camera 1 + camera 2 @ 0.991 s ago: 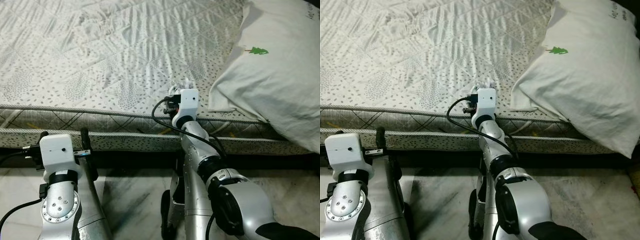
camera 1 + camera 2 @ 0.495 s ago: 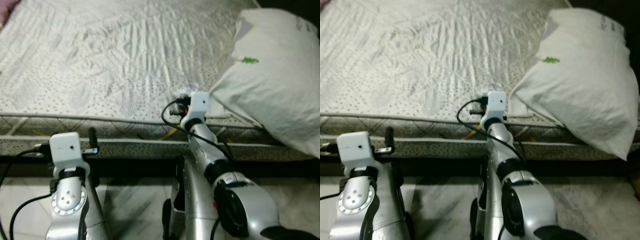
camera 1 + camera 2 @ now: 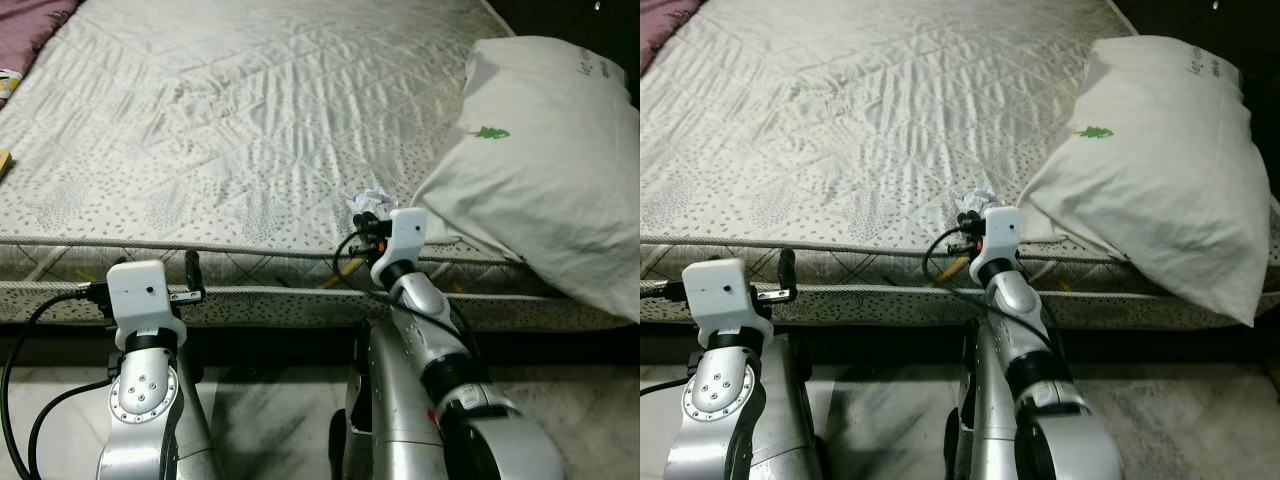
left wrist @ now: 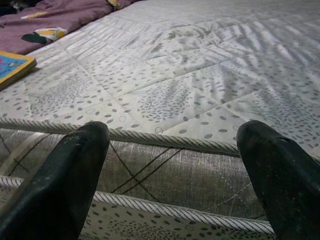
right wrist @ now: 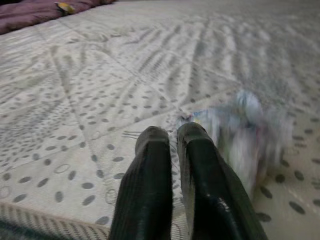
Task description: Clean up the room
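My right gripper [image 5: 172, 137], fingers pressed together and empty, hovered at the bed [image 3: 250, 120] edge just beside a crumpled wrapper [image 3: 366, 201] near the pillow [image 3: 545, 170]. I judged pickup was next: spread, then pinch. My left gripper [image 4: 172, 150] hung spread.

Small, illegible print and a green tree emblem on the pillow [image 3: 540, 170].

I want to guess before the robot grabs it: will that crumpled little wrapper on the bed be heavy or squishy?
The crumpled wrapper is probably very light: it makes no dent in the mattress. It looks thin and wrinkled, so it should squash easily between the right gripper fingers. It may slide away if nudged.
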Available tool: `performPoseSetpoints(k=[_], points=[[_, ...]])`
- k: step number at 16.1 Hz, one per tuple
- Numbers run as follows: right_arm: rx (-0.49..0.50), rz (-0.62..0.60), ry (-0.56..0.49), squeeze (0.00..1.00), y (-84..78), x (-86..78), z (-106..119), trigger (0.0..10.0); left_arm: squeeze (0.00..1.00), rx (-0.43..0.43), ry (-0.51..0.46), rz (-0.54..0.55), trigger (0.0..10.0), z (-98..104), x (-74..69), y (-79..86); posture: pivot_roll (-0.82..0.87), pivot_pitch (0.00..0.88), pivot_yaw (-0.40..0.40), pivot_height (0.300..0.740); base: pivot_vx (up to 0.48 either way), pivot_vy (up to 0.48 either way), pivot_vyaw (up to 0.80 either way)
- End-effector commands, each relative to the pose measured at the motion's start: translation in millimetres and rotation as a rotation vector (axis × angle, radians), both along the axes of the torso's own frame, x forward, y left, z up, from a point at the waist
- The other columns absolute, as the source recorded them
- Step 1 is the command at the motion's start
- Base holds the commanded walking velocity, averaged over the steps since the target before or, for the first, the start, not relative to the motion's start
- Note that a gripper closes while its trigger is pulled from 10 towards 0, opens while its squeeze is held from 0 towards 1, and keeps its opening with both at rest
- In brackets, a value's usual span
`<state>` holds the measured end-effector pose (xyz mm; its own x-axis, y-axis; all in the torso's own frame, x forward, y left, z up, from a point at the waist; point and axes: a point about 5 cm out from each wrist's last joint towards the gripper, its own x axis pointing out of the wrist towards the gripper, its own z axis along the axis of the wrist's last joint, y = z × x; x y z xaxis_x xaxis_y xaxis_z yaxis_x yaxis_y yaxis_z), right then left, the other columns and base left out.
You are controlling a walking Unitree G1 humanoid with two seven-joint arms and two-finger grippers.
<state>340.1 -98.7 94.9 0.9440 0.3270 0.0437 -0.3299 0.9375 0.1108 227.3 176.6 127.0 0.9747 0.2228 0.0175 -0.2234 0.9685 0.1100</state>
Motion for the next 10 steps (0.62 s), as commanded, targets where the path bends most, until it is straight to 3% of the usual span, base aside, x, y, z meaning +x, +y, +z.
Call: performPoseSetpoints(k=[1, 5, 10], points=[[-0.026, 0.028, -0.033, 1.00, -5.6, -5.8, 3.3, 10.0, 0.00, 0.006, 0.003, -0.004, 10.0, 0.0, -2.4, 1.6, 0.12, 0.048, -0.096, 0.440, 0.000, 0.000, 0.00], [-0.025, 0.047, -0.127, 1.00, -9.2, -13.0, 19.3, 10.0, 0.00, 0.010, 0.011, -0.011, 10.0, -1.2, -6.5, -0.6, 0.12, 0.066, -0.094, 0.440, 0.000, 0.000, 0.00], [-0.041, 0.033, -0.164, 1.00, 7.7, -2.3, 34.8, 10.0, 0.00, 0.043, 0.003, -0.029, 10.0, 5.3, -7.2, -3.4, 0.14, 0.130, -0.083, 0.440, 0.000, 0.000, 0.00]])
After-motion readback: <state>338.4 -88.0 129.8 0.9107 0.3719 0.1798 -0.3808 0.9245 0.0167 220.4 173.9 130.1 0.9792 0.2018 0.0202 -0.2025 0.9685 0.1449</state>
